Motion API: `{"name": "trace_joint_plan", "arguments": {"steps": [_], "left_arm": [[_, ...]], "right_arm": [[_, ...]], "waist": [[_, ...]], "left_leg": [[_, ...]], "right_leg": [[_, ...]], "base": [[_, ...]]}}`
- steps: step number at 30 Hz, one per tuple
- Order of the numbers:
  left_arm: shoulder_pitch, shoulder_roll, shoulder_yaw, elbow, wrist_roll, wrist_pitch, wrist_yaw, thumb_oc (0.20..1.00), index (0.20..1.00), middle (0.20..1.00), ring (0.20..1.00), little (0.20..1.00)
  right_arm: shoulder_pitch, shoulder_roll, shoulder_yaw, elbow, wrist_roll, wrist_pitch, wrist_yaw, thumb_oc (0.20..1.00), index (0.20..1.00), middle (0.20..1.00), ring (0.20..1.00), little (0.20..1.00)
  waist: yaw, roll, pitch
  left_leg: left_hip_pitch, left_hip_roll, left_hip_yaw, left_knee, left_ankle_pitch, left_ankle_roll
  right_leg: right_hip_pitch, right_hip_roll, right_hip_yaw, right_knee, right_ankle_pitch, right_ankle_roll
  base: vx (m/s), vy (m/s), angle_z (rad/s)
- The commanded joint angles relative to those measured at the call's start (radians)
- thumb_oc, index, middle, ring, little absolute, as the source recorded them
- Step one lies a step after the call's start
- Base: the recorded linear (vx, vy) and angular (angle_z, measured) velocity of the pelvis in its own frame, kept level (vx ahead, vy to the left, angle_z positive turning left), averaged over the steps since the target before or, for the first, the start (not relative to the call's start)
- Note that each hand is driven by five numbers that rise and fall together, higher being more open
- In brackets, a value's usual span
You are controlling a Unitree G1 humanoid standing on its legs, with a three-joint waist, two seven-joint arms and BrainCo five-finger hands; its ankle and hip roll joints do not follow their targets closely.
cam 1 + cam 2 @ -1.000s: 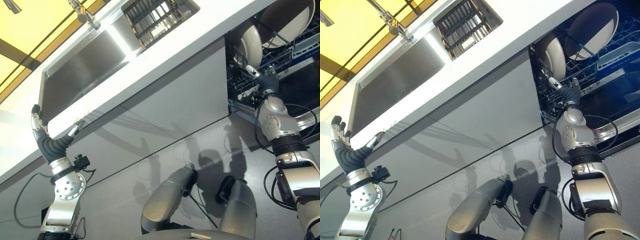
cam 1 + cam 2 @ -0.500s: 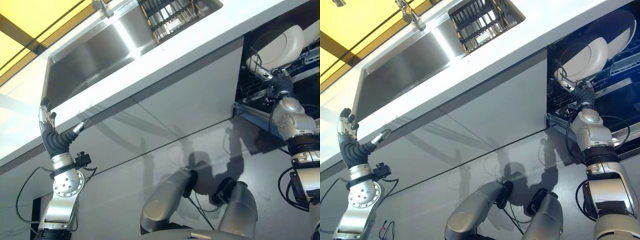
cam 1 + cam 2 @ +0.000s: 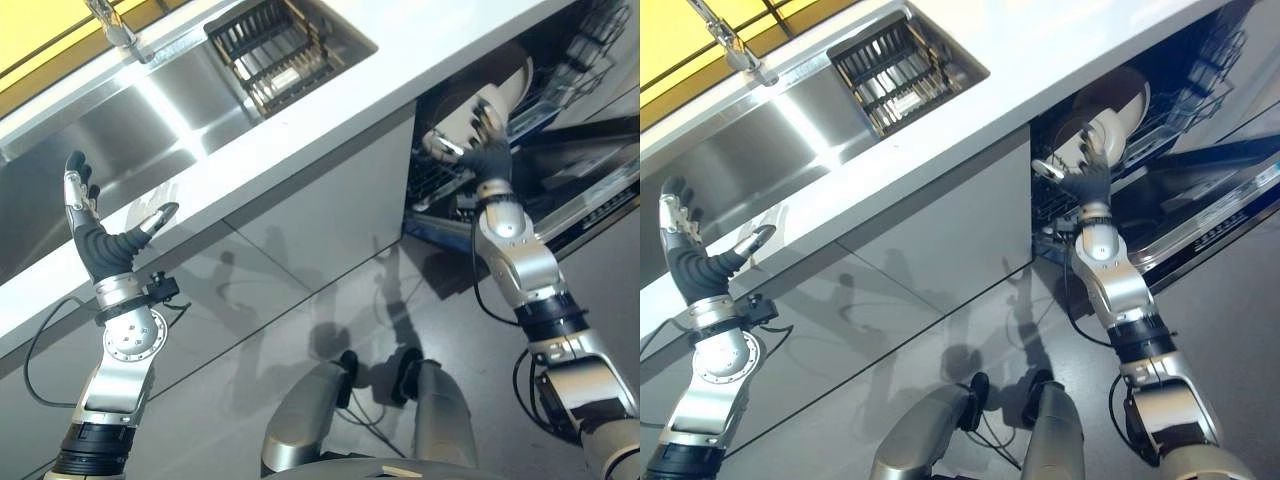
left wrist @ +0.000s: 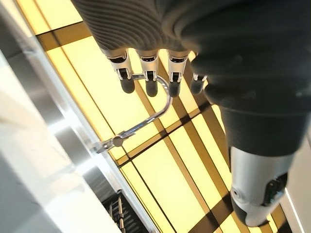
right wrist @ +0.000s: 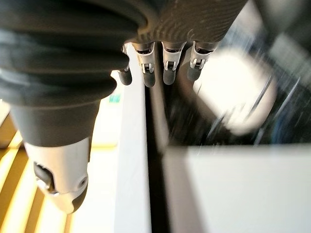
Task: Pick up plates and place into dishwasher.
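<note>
Right hand (image 3: 482, 150) is hovering at the open dishwasher (image 3: 1160, 200), fingers spread and holding nothing, just in front of a white plate (image 3: 1118, 95) standing in the rack (image 3: 440, 175); possibly touching the plate, too blurred to tell. Left hand (image 3: 100, 235) is hanging well away from the dishwasher, by the sink (image 3: 120, 130), fingers straight and apart, empty.

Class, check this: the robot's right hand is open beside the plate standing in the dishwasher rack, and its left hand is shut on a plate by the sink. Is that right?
Not quite. The left hand is open and holds nothing, as the left eye view shows. The right hand is indeed open by the plate in the dishwasher rack, and the left is by the sink.
</note>
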Motion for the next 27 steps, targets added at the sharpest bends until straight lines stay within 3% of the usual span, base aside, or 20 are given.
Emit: {"name": "trace_joint_plan", "arguments": {"steps": [1, 6, 12, 21, 27], "left_arm": [[0.052, 0.063, 0.032, -0.064, 0.065, 0.003, -0.002, 1.000, 1.000, 1.000, 1.000, 1.000], [0.050, 0.077, 0.029, -0.068, 0.078, 0.022, -0.050, 1.000, 1.000, 1.000, 1.000, 1.000], [0.099, 0.074, 0.052, -0.075, 0.089, 0.000, -0.100, 1.000, 1.000, 1.000, 1.000, 1.000], [0.234, 0.073, 0.141, -0.065, 0.084, -0.077, -0.175, 1.000, 1.000, 1.000, 1.000, 1.000], [0.296, 0.085, 0.152, -0.082, 0.084, -0.107, -0.194, 1.000, 1.000, 1.000, 1.000, 1.000]], "right_arm": [[0.045, 0.018, -0.022, -0.046, -0.033, -0.007, -0.122, 1.000, 1.000, 1.000, 1.000, 1.000], [0.131, 0.052, -0.063, -0.022, -0.011, -0.014, -0.298, 1.000, 1.000, 1.000, 1.000, 1.000], [0.261, 0.109, -0.097, -0.094, -0.032, -0.067, -0.400, 1.000, 1.000, 1.000, 1.000, 1.000], [0.502, 0.208, -0.183, -0.189, 0.012, -0.151, -0.560, 1.000, 1.000, 1.000, 1.000, 1.000], [0.581, 0.237, -0.201, -0.146, 0.111, -0.183, -0.657, 1.000, 1.000, 1.000, 1.000, 1.000]], "waist": [[-0.024, -0.044, -0.021], [-0.018, -0.064, -0.036], [-0.018, -0.079, -0.054], [-0.074, -0.098, -0.061], [-0.090, -0.088, -0.026]], "left_leg": [[-0.042, -0.018, 0.039, 0.162, -0.073, 0.081], [0.003, -0.010, 0.037, 0.169, -0.103, 0.090], [0.052, 0.003, 0.044, 0.175, -0.137, 0.099], [0.127, 0.014, 0.085, 0.190, -0.193, 0.121], [0.107, 0.038, 0.119, 0.302, -0.241, 0.144]], "right_leg": [[0.127, -0.061, 0.133, -0.281, 0.244, 0.103], [0.193, -0.067, 0.136, -0.312, 0.255, 0.116], [0.243, -0.068, 0.141, -0.337, 0.269, 0.129], [0.258, -0.076, 0.194, -0.342, 0.313, 0.165], [0.236, -0.087, 0.204, -0.286, 0.318, 0.179]], "base": [[0.13, -0.108, -0.09], [0.12, -0.089, -0.08], [0.07, -0.045, -0.10], [0.04, -0.026, -0.20], [0.03, -0.081, -0.22]]}}
